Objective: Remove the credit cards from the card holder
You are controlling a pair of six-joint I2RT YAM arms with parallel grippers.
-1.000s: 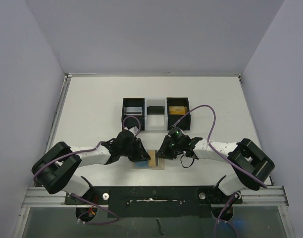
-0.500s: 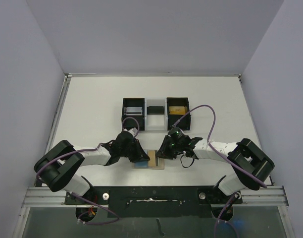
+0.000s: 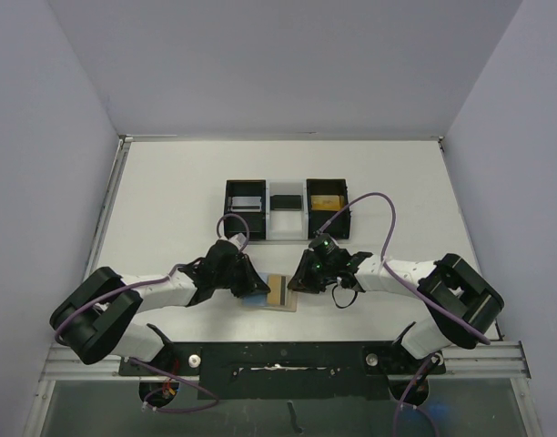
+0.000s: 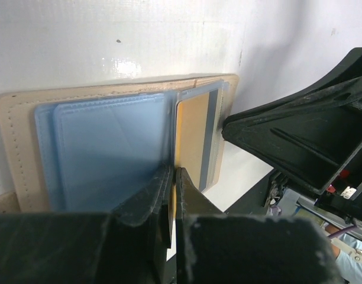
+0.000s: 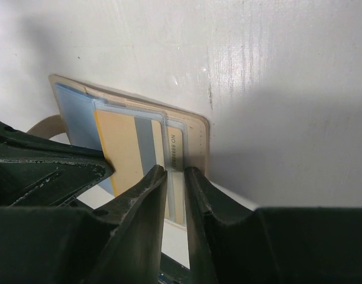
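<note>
Since earlier, left gripper (image 4: pixel 173 177) closed and drew slightly left. Card holder (image 3: pixel 284 293) flat near front edge of table (image 3: pixel 169 209), long axis left-right, between grippers. Credit cards (image 4: pixel 110 151) on it, blue-grey one at left end. Left jaws pinched together on card edge. Right gripper (image 5: pixel 175 173) part open at holder's right end.

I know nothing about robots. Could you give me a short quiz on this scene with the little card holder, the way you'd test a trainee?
1. True or false: the left fingers stand wide open.
2. What sits in the card holder beside the blue card? A) a yellow card with a grey stripe; B) a red key; C) a coin.
3. How many compartments does the tray have?

Key: 1 false, they are shut; 2 A; 3 three.
</note>
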